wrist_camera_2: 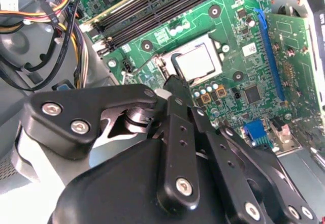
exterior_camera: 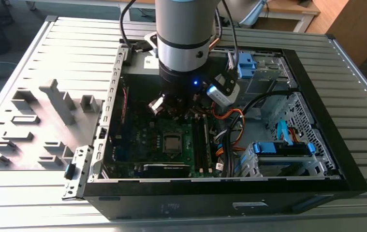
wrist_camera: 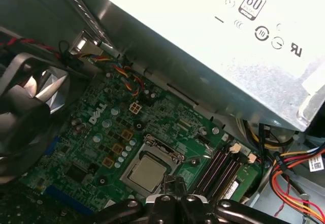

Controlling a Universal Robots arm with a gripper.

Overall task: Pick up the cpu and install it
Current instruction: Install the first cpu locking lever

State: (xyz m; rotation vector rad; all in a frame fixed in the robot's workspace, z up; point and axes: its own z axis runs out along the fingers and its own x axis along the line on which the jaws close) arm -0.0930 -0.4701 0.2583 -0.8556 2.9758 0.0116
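The cpu [wrist_camera: 146,172] sits in the motherboard [wrist_camera_2: 233,76] socket, memory slots [wrist_camera: 219,169] beside it; the jaws are shut, holding nothing.

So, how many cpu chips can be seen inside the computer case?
1. The cpu sits in the socket on the green motherboard, just ahead of the gripper. Others may be hidden under the arm.

In the exterior view the arm [exterior_camera: 182,43] runs off the picture's top edge and hides the far part of the motherboard [exterior_camera: 151,135]. In the second wrist view the gripper [wrist_camera_2: 175,89] body covers the near board, and the fingers are shut.
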